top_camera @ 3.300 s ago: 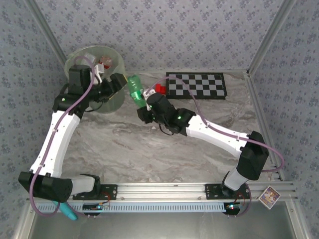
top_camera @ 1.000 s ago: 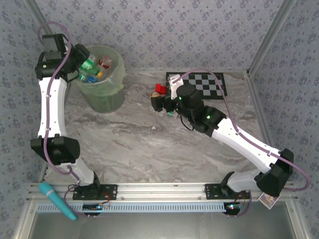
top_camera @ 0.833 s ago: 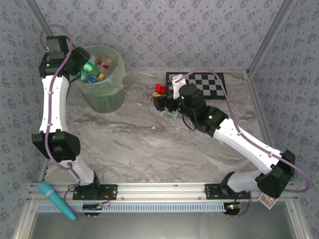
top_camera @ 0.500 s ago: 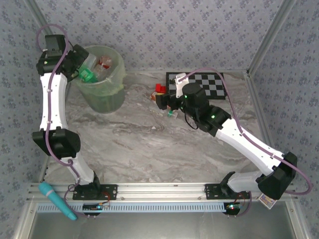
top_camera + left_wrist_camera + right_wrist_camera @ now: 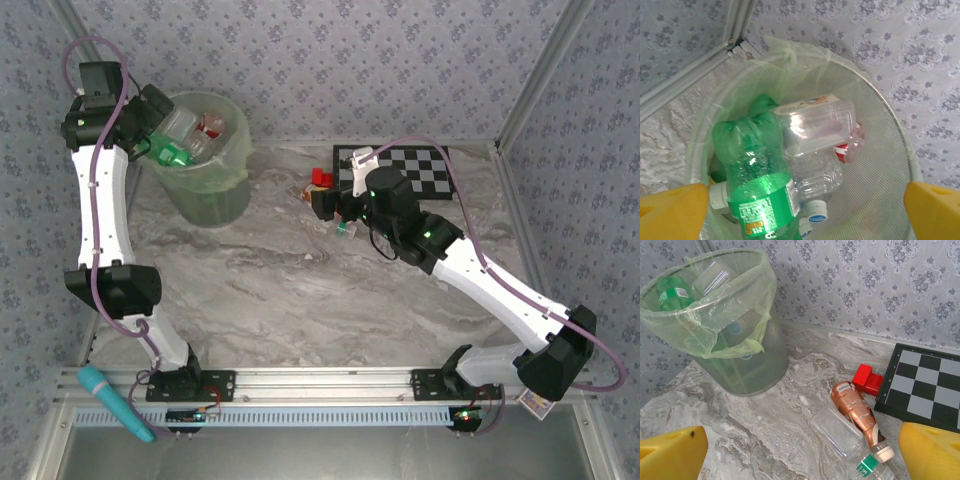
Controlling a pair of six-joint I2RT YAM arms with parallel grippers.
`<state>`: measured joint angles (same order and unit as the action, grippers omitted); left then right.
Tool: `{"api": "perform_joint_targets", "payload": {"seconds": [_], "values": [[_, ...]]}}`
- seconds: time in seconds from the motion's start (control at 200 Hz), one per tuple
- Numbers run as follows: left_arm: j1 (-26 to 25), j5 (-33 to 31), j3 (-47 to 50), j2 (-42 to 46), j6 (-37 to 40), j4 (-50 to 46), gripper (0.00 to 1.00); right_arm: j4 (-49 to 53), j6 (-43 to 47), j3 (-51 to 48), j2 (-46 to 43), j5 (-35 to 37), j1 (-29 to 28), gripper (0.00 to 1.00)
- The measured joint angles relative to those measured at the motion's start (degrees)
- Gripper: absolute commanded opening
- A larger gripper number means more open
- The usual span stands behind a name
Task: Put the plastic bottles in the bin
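Patterned wallpaper [image 5: 350,60] on every side, grey marbled worktop [image 5: 300,300]. Lined bin [image 5: 755,365] stands at the back. Checkerboard [image 5: 925,385] lies well right of the bin.

Left pincer [image 5: 804,210] hangs over the bin mouth, spread wide, gripping nothing. Green bottle [image 5: 757,175] and clear bottles [image 5: 815,135] lie in the bin just below it.

Right of the bin, orange bottle [image 5: 855,412] and crushed clear bottle [image 5: 837,432] lie on the worktop ahead of right pincer [image 5: 801,454], also wide and empty. Red block [image 5: 866,380] is just beyond them.

Black-and-white checkerboard [image 5: 425,170] lying flat at the far right of a grey marbled tabletop [image 5: 300,300], small red block [image 5: 866,379] just beside its left edge, floral grey wallpaper [image 5: 380,60] behind, teal cylindrical object [image 5: 112,400] at the near-left corner.
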<state>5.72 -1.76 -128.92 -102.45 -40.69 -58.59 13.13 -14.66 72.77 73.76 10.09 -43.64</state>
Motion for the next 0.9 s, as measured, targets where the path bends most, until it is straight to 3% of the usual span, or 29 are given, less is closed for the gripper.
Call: {"api": "perform_joint_targets", "payload": {"seconds": [0.33,0.6,0.9], "values": [[-7.6,5.4,1.3,1.3,3.2,0.1,1.0,4.5,-4.3,-0.1,2.9,-0.6,1.2,0.99],[-18.5,8.9,21.2,13.0,4.9,6.2,1.0,4.7,-8.9,-5.9,7.6,-7.9,9.0,0.99],[-21.2,9.5,31.8,22.7,5.1,8.9,1.0,3.3,-8.2,-6.5,17.7,-15.6,14.6,0.99]]}}
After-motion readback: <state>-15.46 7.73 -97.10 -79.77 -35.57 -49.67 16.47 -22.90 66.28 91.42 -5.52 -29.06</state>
